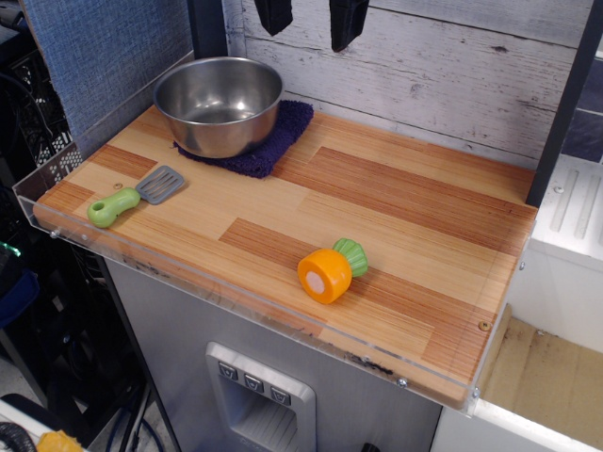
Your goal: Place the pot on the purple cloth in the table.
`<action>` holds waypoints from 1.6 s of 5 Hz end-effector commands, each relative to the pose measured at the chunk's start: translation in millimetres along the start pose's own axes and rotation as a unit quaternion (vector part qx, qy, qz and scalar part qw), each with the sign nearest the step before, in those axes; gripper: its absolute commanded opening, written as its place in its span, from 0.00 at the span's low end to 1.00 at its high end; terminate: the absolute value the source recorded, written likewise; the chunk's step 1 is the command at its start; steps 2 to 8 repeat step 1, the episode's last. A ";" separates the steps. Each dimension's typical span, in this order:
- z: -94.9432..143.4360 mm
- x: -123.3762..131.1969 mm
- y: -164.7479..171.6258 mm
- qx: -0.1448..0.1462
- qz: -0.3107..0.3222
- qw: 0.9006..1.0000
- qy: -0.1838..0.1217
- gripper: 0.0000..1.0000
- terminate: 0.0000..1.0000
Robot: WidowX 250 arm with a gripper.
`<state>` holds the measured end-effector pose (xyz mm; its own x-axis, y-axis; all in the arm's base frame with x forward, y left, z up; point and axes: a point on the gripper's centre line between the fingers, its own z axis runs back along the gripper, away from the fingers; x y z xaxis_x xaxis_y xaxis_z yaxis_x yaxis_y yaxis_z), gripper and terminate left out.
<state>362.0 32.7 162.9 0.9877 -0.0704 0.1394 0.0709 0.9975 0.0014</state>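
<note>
The pot (219, 104), a shiny steel bowl, sits upright on the purple cloth (273, 143) at the back left corner of the table (396, 217). The cloth shows at the bowl's right and front sides. My gripper (310, 19) hangs from the top edge of the view, above and to the right of the pot. Its two black fingers (274, 13) are apart with nothing between them. It touches nothing.
A green-handled grey spatula (135, 197) lies near the left front edge. An orange toy carrot with a green top (330, 270) lies at the front middle. A white plank wall (424, 66) stands behind the table, a blue panel (104, 47) at the left.
</note>
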 end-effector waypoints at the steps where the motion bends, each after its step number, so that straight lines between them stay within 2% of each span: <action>1: 26.0 -6.6 -0.3 0.005 0.000 0.999 -0.034 1.00 1.00; 8: 26.0 -6.6 -0.3 0.005 0.000 0.999 -0.034 1.00 1.00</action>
